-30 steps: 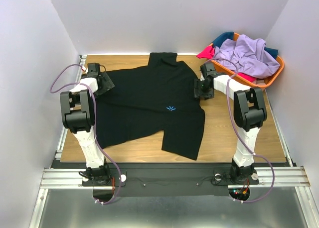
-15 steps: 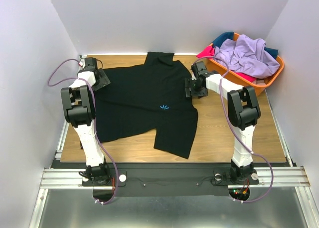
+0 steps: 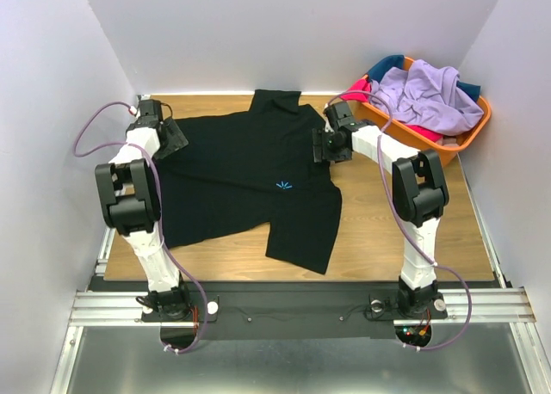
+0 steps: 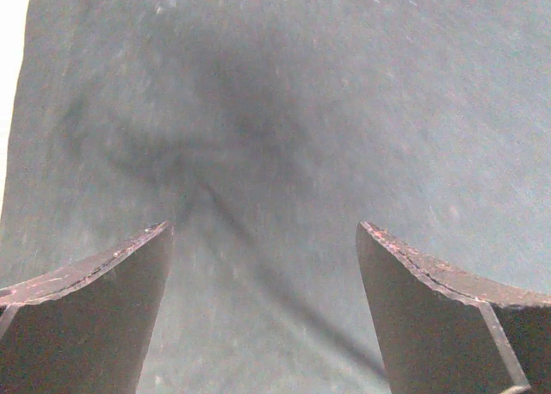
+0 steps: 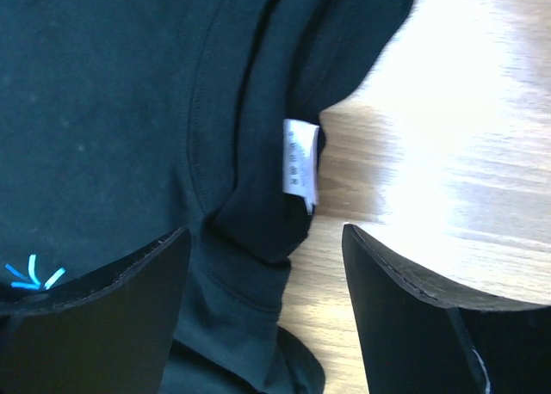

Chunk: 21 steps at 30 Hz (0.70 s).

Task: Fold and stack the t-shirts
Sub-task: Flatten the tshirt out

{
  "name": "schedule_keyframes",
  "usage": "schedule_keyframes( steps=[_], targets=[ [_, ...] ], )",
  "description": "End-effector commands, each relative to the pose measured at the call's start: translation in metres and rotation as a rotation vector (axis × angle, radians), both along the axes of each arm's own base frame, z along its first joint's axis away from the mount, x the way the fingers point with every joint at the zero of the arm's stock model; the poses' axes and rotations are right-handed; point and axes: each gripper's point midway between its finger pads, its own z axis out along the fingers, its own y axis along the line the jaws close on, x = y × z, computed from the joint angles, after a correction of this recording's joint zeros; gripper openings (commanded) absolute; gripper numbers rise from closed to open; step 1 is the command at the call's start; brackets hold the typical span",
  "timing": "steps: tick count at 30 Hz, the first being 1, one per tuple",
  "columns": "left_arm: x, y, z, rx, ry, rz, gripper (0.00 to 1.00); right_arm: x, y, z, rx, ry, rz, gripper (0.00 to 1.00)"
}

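Observation:
A black t-shirt [image 3: 245, 166] with a light-blue starburst logo [image 3: 283, 185] lies spread on the wooden table [image 3: 387, 230]. My left gripper [image 3: 169, 138] stands open over its hem end. In the left wrist view black cloth [image 4: 284, 110] fills the gap between the fingers [image 4: 86, 317], and nothing is pinched. My right gripper [image 3: 322, 144] is open at the shirt's right shoulder. In the right wrist view it [image 5: 265, 230] hovers over the shirt's edge [image 5: 112, 101] near a white label [image 5: 301, 162]. Lavender [image 3: 424, 93], pink-red [image 3: 354, 90] and teal [image 3: 387, 64] t-shirts lie heaped in the basket.
An orange plastic basket [image 3: 472, 129] sits at the back right corner, close to the right arm. White walls close in the table on three sides. Bare wood [image 5: 456, 144] shows to the right of the shirt and along its near edge [image 3: 224, 261].
The black t-shirt has slid a little to the left, then stopped. My right gripper moved left and back along the shirt's shoulder and its jaws widened. The left gripper shifted slightly back.

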Motion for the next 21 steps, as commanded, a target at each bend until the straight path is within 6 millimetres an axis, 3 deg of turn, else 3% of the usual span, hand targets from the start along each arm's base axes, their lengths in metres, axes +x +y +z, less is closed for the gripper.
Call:
schedule_keyframes(
  steps=[1, 7, 11, 21],
  targets=[
    [-0.009, -0.008, 0.033, -0.019, -0.091, -0.006, 0.98, 0.02, -0.01, 0.032, -0.002, -0.101, -0.046, 0.76],
    [-0.044, -0.021, 0.003, -0.063, -0.033, 0.003, 0.98, 0.024, 0.003, 0.021, 0.032, -0.075, 0.006, 0.75],
    [-0.05, -0.025, -0.017, -0.082, 0.009, -0.001, 0.98, 0.029, 0.002, 0.007, 0.006, -0.061, 0.007, 0.75],
    [-0.026, -0.027, -0.038, -0.08, 0.047, -0.05, 0.98, 0.043, -0.019, -0.026, -0.12, -0.046, -0.044, 0.75]
  ],
)
